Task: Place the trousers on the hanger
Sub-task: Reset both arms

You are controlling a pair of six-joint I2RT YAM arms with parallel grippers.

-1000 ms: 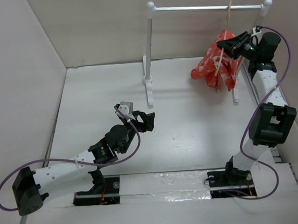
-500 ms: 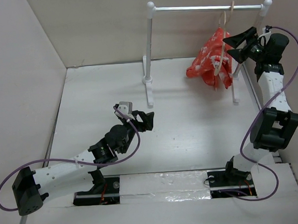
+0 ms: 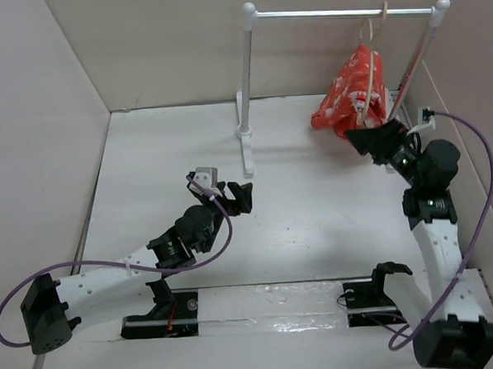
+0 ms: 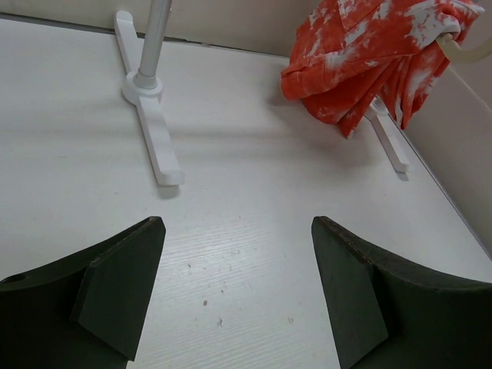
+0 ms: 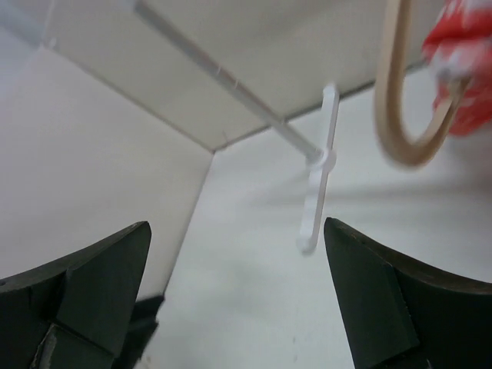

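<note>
**Trousers draped on the hanger at the rack, both end effectors empty**

The white worktop [image 3: 315,222] filled most of the overhead view. The white rack [image 3: 337,14] stood across its upper part, its rail set high so that clothing could hang free. In the upper right of that view the trousers [image 3: 351,96] hung bunched and folded over the hanger [image 5: 389,92], whose hook sat on the rail. The task looked essentially done.

The right end effector [image 5: 237,231] sat just below and to the right of the cloth with its fingers spread wide and nothing between them, probably so that it could clear the garment without dragging it. The left end effector [image 4: 238,231] waited lower left of centre, also spread and empty, well apart from the rack and likely parked out of the way.
</note>
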